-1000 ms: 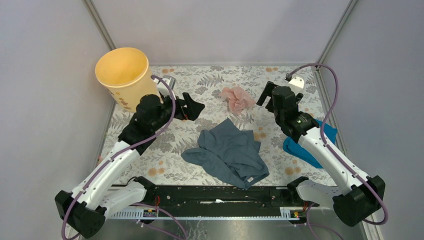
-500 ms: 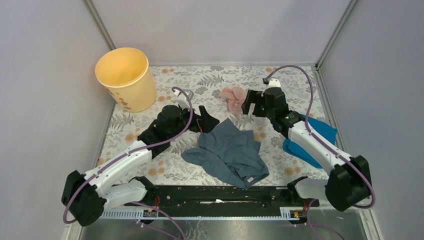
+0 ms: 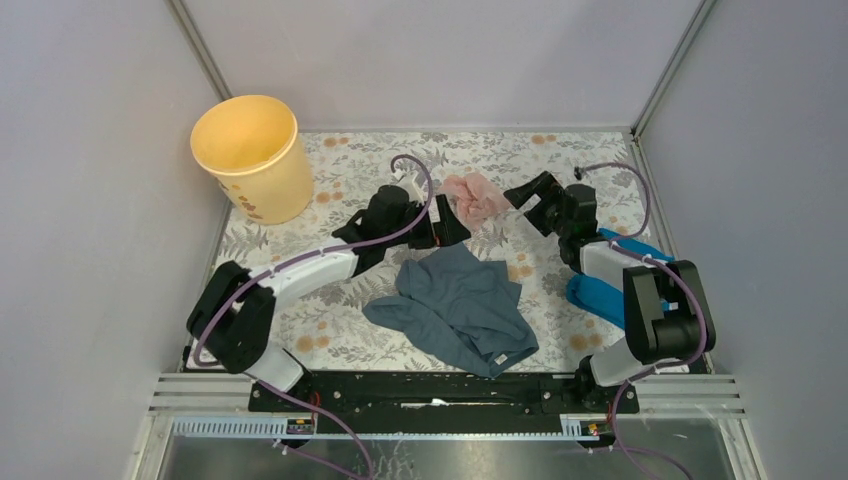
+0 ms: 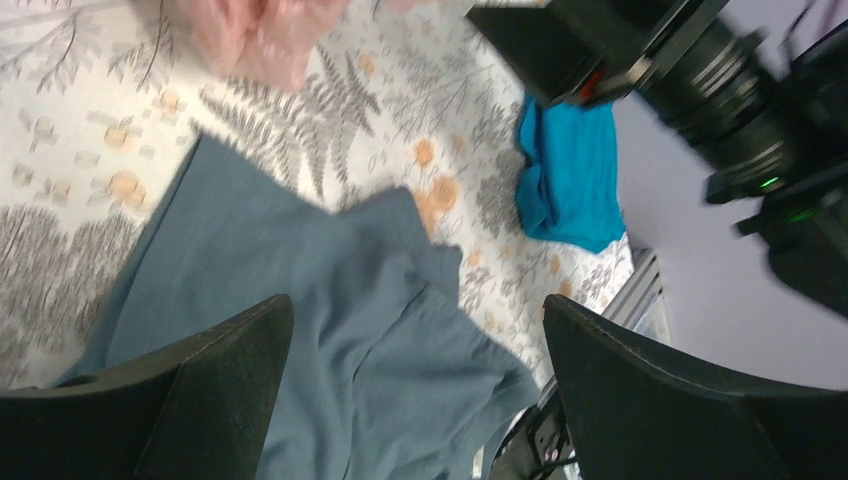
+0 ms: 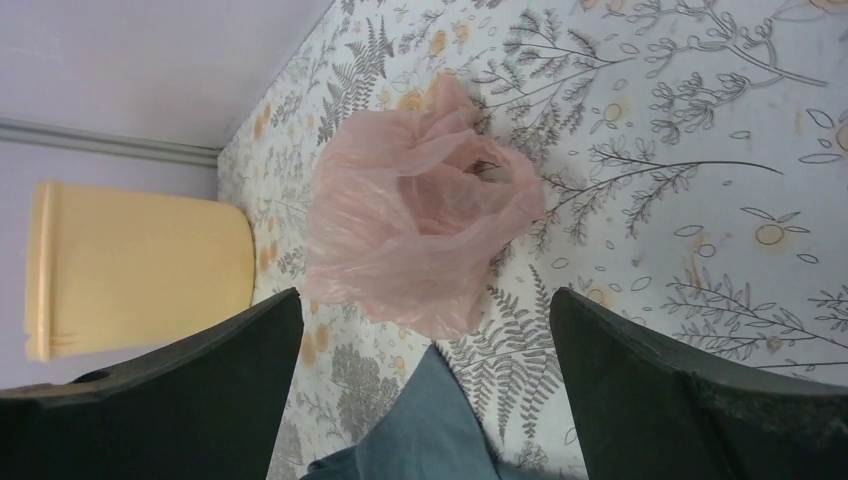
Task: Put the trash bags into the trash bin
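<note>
One trash bag (image 4: 258, 35) cropped, trash bin (image 5: 140, 260) part-hidden

light: even, bright | shadows: soft | left wrist: blurred, perhaps motion

1. I see the left arm stretched out across the table now: the left gripper (image 3: 452, 228), beside the trash bin (image 3: 268, 190) a second ago, is well clear of it, just left of the trash bag (image 3: 474, 197) at the far edge of the grey-blue garment (image 3: 460, 305)
2. The right gripper (image 3: 527, 196) swings in toward the bag, then eases back a little to its right
3. Both elbows are drawn in from the near corners
</note>
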